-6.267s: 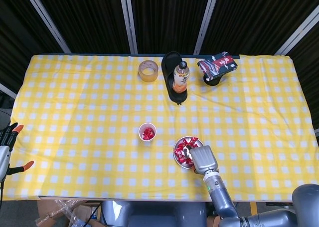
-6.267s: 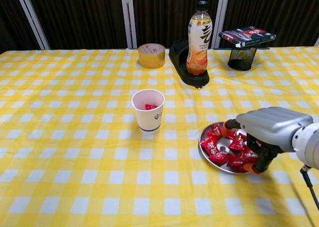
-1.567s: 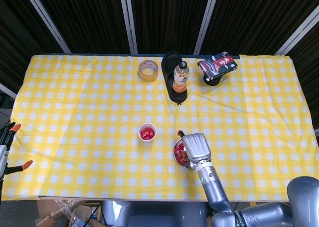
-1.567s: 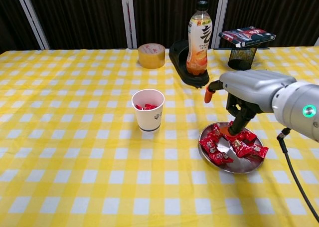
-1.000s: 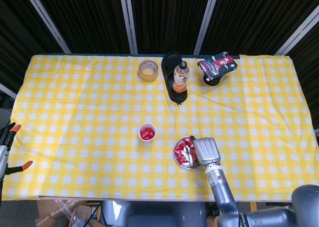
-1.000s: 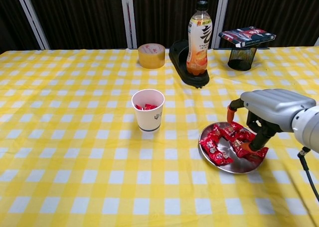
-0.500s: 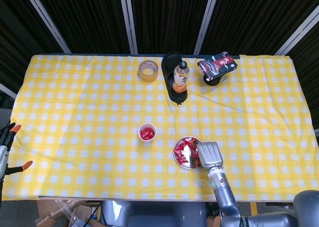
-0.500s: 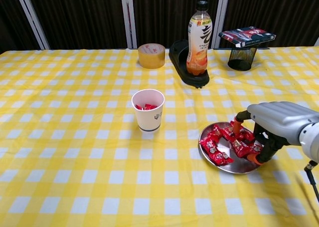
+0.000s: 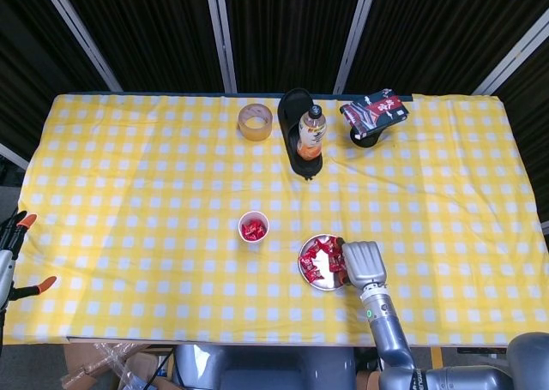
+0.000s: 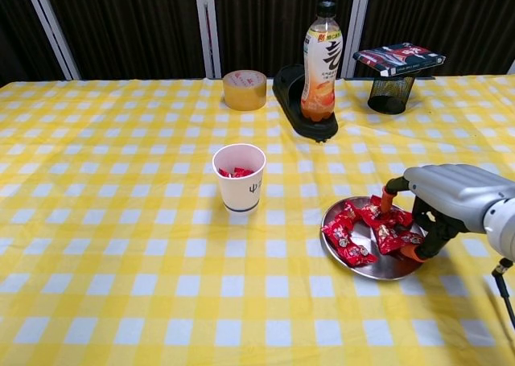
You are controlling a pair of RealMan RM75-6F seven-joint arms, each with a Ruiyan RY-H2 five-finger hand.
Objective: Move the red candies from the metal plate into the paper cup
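Yellow checked tablecloth covering table. Paper cup standing near centre, red candies showing inside. Metal plate lying right of cup and nearer robot, red candies piled on it. Right hand lowered back-up at plate's right edge; orange fingertips are down among candies. Left hand showing at far left frame edge, off table, orange fingertips spreading apart. Tape roll, bottle in black holder, and mesh pot under red-black packet lining far edge.
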